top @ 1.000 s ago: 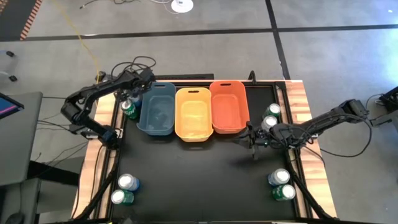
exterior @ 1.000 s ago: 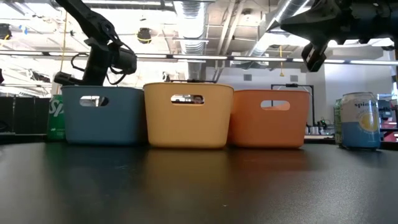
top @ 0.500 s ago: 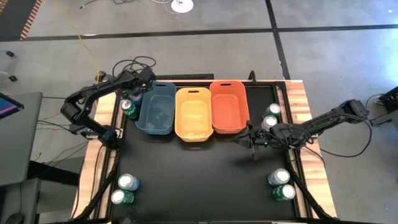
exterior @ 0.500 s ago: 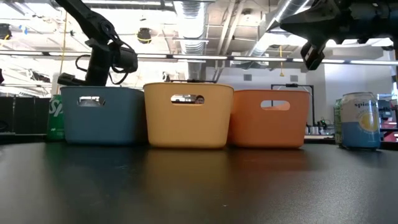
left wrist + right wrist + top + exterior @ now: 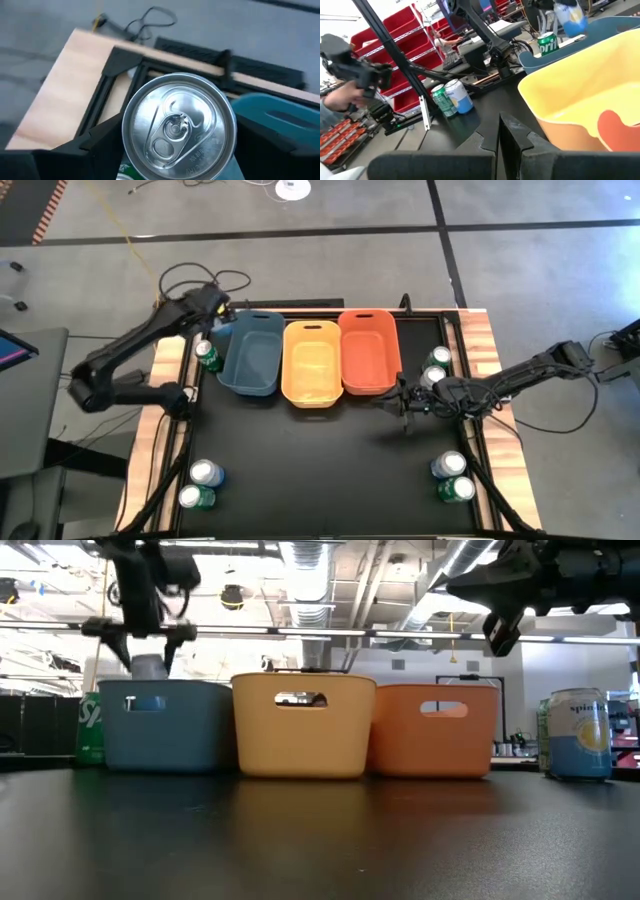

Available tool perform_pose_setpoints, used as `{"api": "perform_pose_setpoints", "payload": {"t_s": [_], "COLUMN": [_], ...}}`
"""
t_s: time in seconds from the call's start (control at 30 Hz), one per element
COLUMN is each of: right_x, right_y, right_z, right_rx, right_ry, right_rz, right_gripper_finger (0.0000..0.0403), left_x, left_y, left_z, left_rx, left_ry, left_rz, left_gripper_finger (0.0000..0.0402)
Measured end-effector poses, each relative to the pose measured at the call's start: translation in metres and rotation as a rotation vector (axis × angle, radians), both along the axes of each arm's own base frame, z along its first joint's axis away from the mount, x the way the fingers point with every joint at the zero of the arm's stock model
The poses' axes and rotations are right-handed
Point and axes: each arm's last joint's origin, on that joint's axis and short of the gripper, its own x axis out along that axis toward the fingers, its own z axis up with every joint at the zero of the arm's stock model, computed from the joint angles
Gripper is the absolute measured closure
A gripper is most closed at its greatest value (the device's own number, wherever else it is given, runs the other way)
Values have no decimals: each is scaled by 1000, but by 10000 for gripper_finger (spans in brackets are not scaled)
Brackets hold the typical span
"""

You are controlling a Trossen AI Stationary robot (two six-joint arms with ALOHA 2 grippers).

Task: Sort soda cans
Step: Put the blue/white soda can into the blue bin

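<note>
My left gripper (image 5: 214, 320) is shut on a blue-silver soda can (image 5: 148, 667), held up over the far-left corner of the blue bin (image 5: 250, 358). The can's silver top (image 5: 179, 132) fills the left wrist view. A green can (image 5: 208, 357) stands on the table left of that bin. Pairs of cans stand at the near-left (image 5: 201, 485), far-right (image 5: 435, 367) and near-right (image 5: 452, 477) corners. My right gripper (image 5: 405, 404) hovers shut, holding nothing, by the orange bin's (image 5: 368, 350) near-right corner. My left gripper pinches the blue-silver can between its two fingers (image 5: 97, 142), one on each side of the can's wall just under the top rim (image 5: 126, 131). The fingers come from above, pointing down. The can stays upright and lifted clear, its top above the blue bin's rim.
The blue, yellow (image 5: 311, 362) and orange bins stand side by side along the table's far edge. The black table top (image 5: 320, 460) in front of them is bare between the corner cans. Cables lie past the far-left corner. A person shows in the right wrist view (image 5: 335, 100).
My left gripper has risen with the blue-silver can and shifted slightly toward the table's far edge, its arm stretching out. The can, earlier down beside the green can behind the blue bin, now hangs lifted clear above the bin's rim. The green can stayed put.
</note>
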Motion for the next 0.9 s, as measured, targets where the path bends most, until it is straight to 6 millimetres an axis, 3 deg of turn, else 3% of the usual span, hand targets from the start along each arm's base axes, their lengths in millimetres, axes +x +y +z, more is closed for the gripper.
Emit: {"api": "perform_pose_setpoints", "payload": {"t_s": [0.2,0.33,0.73,0.9], "right_x": [1,2,2,2], "right_y": [-8,-11,-16,-16], "right_z": [0,0,-5,-11], "right_rx": [0,0,-8,7], "right_ry": [0,1,52,109], "right_rz": [-42,-63,-89,-90], "right_gripper_finger": [369,369,369,369], "left_x": [5,15,79,89], "left_y": [-28,-34,0,16], "left_z": [42,52,1,-19], "left_rx": [105,136,33,-9], "left_ry": [-50,-5,213,272], "left_rz": [-186,-281,-357,-334], "left_gripper_finger": [102,102,102,102]}}
